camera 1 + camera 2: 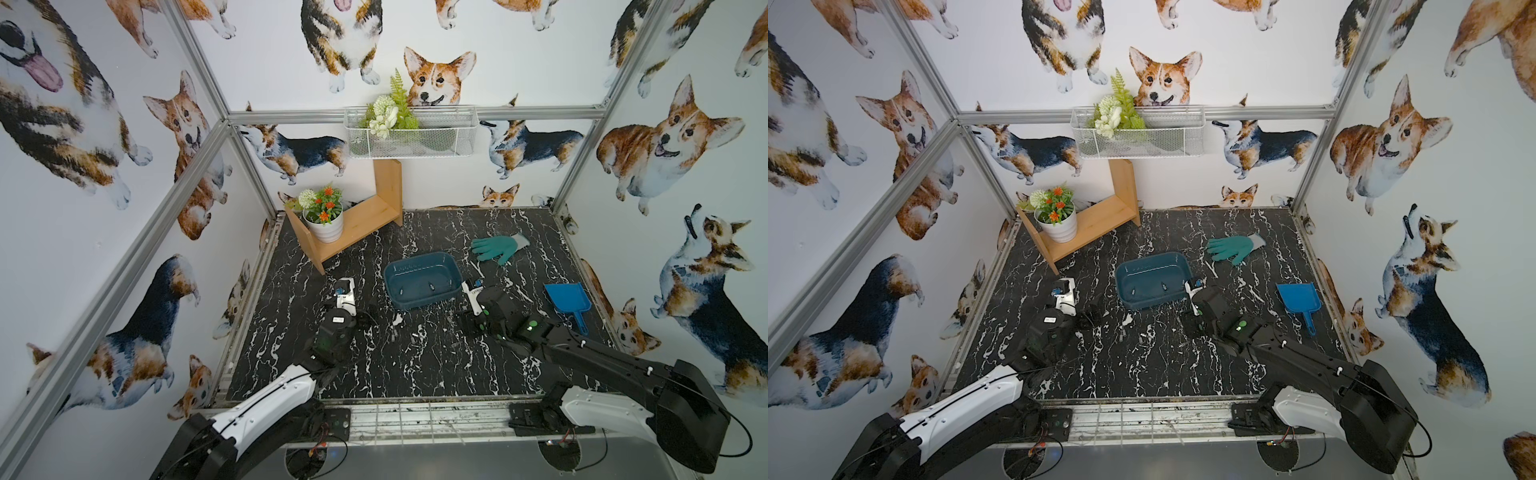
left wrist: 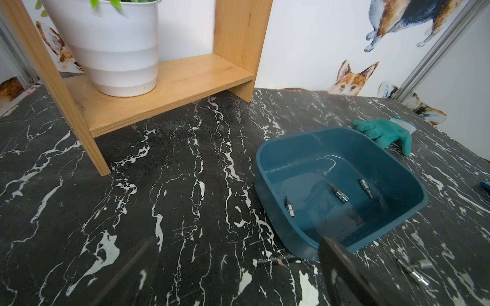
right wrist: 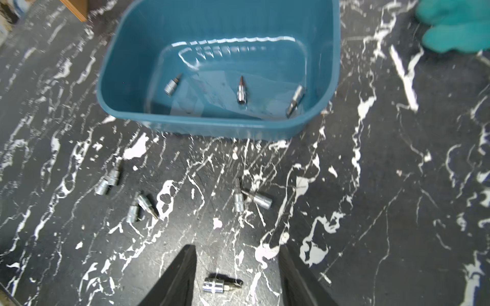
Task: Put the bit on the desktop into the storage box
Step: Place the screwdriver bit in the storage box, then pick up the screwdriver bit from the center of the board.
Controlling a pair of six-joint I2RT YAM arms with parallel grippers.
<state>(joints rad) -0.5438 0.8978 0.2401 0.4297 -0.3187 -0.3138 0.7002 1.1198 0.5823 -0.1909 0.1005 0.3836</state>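
The teal storage box (image 1: 422, 280) (image 3: 220, 69) stands mid-desktop (image 1: 415, 374) with three silver bits (image 3: 241, 92) lying inside. Several more bits (image 3: 253, 198) are scattered on the black marble in front of it. My right gripper (image 3: 237, 247) is open and low over the desktop, and one bit (image 3: 221, 286) lies flat between its fingers, touching neither. In a top view this gripper (image 1: 473, 324) sits at the box's near right corner. My left gripper (image 2: 238, 241) is wide open over bare marble left of the box, with nothing between its fingers. Another bit (image 2: 413, 267) lies beside it.
A green glove (image 1: 498, 247) lies behind the box on the right, and a bright blue dustpan (image 1: 567, 299) sits at the right edge. At the back left a wooden shelf (image 1: 357, 220) carries a white flower pot (image 1: 324, 224). A wire basket (image 1: 411, 133) hangs on the back wall.
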